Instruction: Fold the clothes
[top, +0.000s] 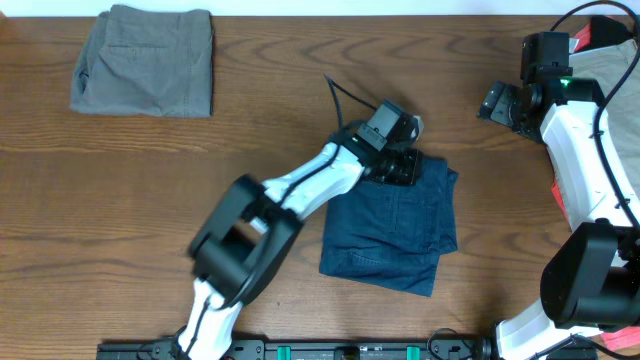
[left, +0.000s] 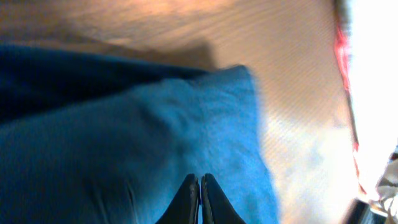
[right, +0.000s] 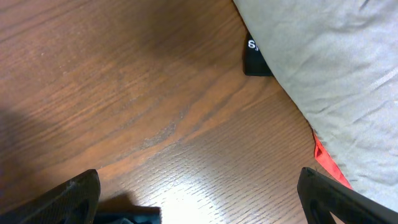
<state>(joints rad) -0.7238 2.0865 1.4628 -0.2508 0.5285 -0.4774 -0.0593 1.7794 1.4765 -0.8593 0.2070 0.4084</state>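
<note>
The dark navy blue shorts (top: 395, 225) lie folded in a rough rectangle at the table's middle. My left gripper (top: 400, 165) is over their far edge. In the left wrist view its fingers (left: 200, 182) are pressed shut, right over the blue cloth (left: 124, 143); no cloth shows pinched between them. My right gripper (top: 500, 105) is open and empty at the far right, over bare wood (right: 199, 177). The grey-green pair (top: 145, 62) lies folded at the far left. The tan khaki pair (top: 615, 60) lies at the far right edge and also shows in the right wrist view (right: 329, 68).
A red strip (right: 326, 162) and a black tag (right: 255, 56) show under the tan cloth's edge. A black cable (top: 340, 95) runs from the left arm's wrist. A black rail (top: 330, 350) lines the table's front edge.
</note>
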